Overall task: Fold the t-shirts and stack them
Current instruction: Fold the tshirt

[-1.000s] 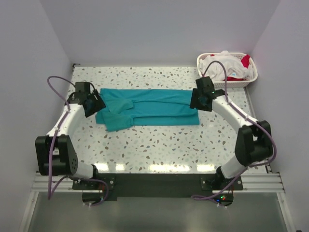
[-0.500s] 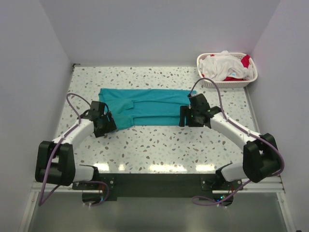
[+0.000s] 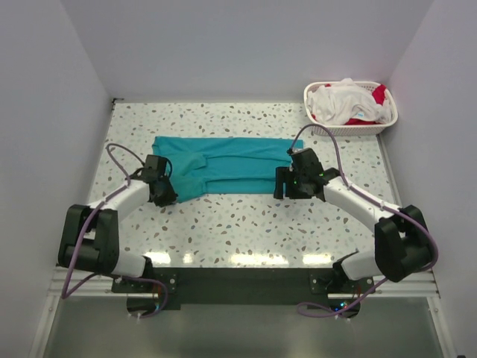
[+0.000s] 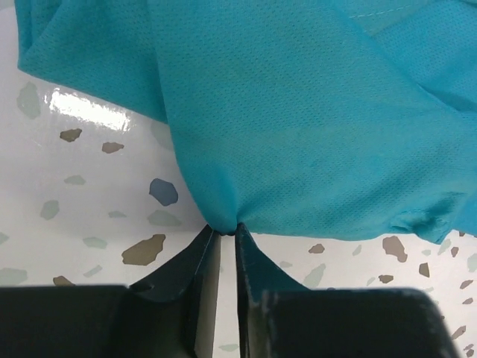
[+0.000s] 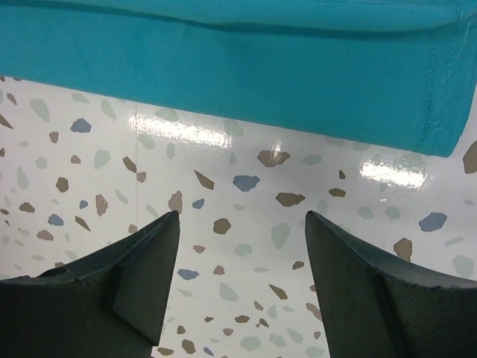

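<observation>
**Left jaws pinch the teal tee's near edge while the right hangs open beside it**

The teal t-shirt [image 3: 223, 165] lies as a long band across the far middle of the speckled table [image 3: 246, 231], a sleeve sticking out past the near edge at its left end. Your left gripper [image 4: 223, 230] has its jaws drawn almost together on a small tuck of the shirt's near-left edge, and the cloth puckers up into the pinch. Your right gripper [image 5: 242, 216] hangs with its jaws spread wide over bare tabletop, just near the shirt's near-right corner, holding nothing.

Treat this fabric as light, thin and limp. It looks likely to sag, drag and slide on the glossy surface, and a one-sided lift would probably skew the fold. The stitched hem at the near-right corner looks like the firmest place for your right jaws. Take all the layers there, since the band is more than one layer thick.

Nothing lies between either gripper and the shirt. The white lattice basket [image 3: 389, 119] sits well apart in the far right corner, heaped with the white and red t-shirts [image 3: 346, 101]. Mind your right arm's cable near it.
</observation>
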`<state>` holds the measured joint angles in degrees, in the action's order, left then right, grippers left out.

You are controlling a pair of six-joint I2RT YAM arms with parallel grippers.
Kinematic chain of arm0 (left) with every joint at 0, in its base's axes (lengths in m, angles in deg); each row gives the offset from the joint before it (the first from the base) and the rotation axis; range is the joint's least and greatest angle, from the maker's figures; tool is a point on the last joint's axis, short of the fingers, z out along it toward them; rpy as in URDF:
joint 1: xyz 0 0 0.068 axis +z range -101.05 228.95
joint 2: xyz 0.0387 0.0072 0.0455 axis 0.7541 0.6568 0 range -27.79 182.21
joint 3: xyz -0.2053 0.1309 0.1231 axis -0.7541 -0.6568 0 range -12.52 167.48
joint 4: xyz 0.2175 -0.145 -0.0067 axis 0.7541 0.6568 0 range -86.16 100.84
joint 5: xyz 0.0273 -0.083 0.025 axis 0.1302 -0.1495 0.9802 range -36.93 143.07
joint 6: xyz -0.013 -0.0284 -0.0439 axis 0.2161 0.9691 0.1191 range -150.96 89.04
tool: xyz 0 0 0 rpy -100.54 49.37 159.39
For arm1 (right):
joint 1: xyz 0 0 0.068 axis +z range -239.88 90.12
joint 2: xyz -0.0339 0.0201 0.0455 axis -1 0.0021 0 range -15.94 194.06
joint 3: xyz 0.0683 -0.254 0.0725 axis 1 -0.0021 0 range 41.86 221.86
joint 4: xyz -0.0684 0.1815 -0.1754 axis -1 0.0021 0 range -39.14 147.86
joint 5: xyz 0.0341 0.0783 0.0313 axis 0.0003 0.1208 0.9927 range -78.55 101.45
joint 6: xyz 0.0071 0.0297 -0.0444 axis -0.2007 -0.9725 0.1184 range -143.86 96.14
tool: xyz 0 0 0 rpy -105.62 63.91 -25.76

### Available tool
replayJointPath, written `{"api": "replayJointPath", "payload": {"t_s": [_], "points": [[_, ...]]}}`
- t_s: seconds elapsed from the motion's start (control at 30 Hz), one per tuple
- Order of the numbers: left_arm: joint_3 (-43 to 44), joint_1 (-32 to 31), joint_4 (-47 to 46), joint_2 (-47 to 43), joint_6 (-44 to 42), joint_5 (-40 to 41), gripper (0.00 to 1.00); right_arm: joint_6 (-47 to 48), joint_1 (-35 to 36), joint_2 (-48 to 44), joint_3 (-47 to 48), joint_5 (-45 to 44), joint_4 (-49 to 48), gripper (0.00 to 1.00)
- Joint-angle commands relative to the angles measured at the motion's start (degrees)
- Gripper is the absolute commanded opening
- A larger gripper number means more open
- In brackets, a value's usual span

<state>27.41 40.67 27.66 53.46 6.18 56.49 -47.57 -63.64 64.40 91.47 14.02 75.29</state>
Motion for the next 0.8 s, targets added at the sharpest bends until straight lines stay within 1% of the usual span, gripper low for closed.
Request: {"api": "replayJointPath", "payload": {"t_s": [0.0, 0.07, 0.1, 0.2, 0.23, 0.43, 0.47, 0.5, 0.57, 0.63, 0.67, 0.73, 0.77], "points": [[3.66, -0.52, -1.93, 0.22, 0.38, 0.80, 0.17, 0.85, 0.21, -1.85, -0.82, 0.51, -2.01, 0.72], [6.82, -0.52, -0.88, 0.92, 0.03, 0.71, 0.11, 0.76, 0.13, -1.85, -0.74, 0.51, -1.75, 0.71], [9.79, -0.52, -0.35, 1.45, -0.23, 0.80, 0.11, 0.76, 0.13, -1.85, -0.65, 0.42, -1.66, 0.71], [15.17, -0.52, 1.75, 4.52, -0.93, 1.85, 0.11, 1.03, 0.13, -1.76, -0.12, -0.19, -1.05, 0.71], [18.67, -0.52, 2.11, 5.40, -1.28, 1.94, 0.11, 1.20, 0.13, -1.76, 0.23, -0.63, -0.87, 0.71], [31.17, -0.52, 2.64, 15.06, -2.16, 1.68, 0.11, 1.82, 0.13, -1.15, 0.84, -1.60, -0.17, 0.71], [32.66, -0.52, 2.73, 17.95, -2.25, 1.50, 0.11, 1.82, 0.13, -1.06, 0.93, -1.78, 0.09, 0.71], [35.72, -0.52, 2.73, 19.45, -2.51, 1.33, 0.12, 1.99, 0.13, -0.88, 1.02, -1.95, 0.18, 0.71], [38.55, -0.52, 2.82, 23.66, -2.43, 1.06, 0.15, 2.00, 0.13, -0.36, 1.20, -2.30, 0.19, 0.71], [42.25, -0.43, 2.99, 26.05, -2.69, 0.89, 0.18, 2.08, 0.13, -0.01, 1.81, -2.39, 0.27, 0.71], [43.13, -0.43, 2.82, 27.71, -2.61, 1.15, 0.20, 2.08, 0.13, 0.26, 1.99, -4.48, 0.53, 0.71], [44.97, -0.25, 3.08, 29.04, -2.43, 1.67, 0.27, 1.91, 0.13, 0.52, 2.86, -5.90, 0.62, 0.72], [45.42, -0.08, 3.60, 29.75, -2.34, 2.11, 0.32, 1.99, 0.04, 0.96, 3.21, -6.60, 0.62, 0.72]]}}
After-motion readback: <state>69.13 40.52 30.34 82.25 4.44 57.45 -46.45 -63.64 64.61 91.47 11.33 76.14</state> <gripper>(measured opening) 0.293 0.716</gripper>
